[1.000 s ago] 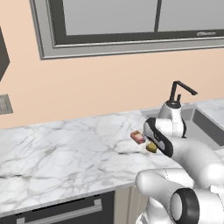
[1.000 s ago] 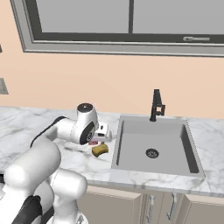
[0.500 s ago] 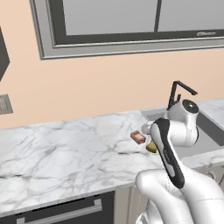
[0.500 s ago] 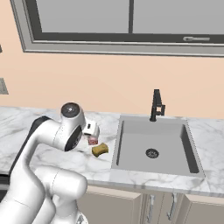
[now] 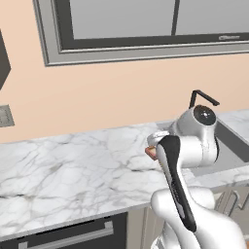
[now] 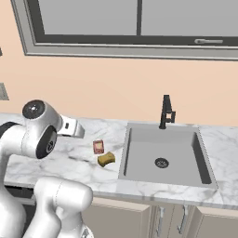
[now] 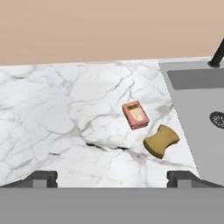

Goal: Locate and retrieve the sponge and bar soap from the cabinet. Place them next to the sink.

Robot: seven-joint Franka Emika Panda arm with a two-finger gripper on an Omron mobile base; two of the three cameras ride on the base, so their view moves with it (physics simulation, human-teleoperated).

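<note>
- In my hand view, the small yellowish-tan sponge block (image 7: 161, 140) sits lower right of centre on the white marble table (image 7: 65, 113), and the small pinkish-red bar soap block (image 7: 135, 114) lies just up-left of it; they are near each other but apart.
- Both rest just left of the grey steel sink basin (image 7: 201, 109); in the right base view the sponge (image 6: 106, 159) and soap (image 6: 98, 147) sit mid-frame beside the sink's left rim (image 6: 124, 153).
- The gripper (image 7: 112, 177) shows two dark tips spread wide at the bottom edge with nothing between them: released and empty.
- Both blocks lie ahead of the gripper and right of its centre line; the soap's long axis runs slightly up-left to down-right in frame.
- I judge both items placed, so no grasp seems needed.
</note>
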